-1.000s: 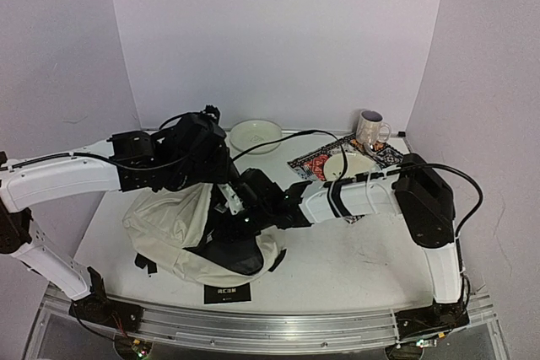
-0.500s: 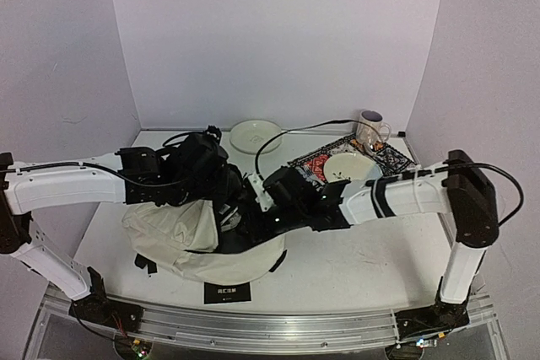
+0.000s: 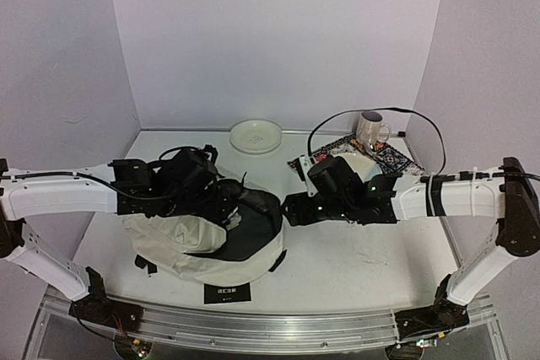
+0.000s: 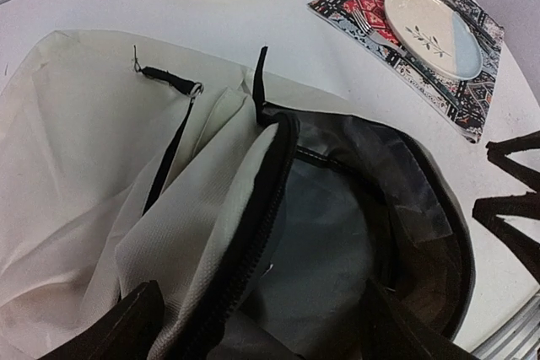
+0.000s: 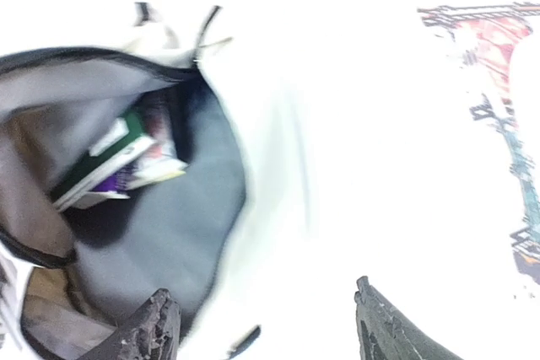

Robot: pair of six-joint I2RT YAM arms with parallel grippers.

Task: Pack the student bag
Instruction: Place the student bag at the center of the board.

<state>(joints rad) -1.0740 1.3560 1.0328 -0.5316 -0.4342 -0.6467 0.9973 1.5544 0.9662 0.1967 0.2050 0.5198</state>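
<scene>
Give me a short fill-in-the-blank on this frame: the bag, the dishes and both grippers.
1. The bag lies with its zipper ____.
2. The oval plate sits on the ____.
3. The left gripper and the right gripper, fingers apart, both hold ____.
4. The round plate at the far edge is ____.

Missing words: open; placemat; nothing; empty.

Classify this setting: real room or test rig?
Most likely a lab test cell, not a lived-in room: plain wall panels box in a white table, an aluminium rail runs along its near edge, and the student bag, mug and placemat look staged.
</scene>
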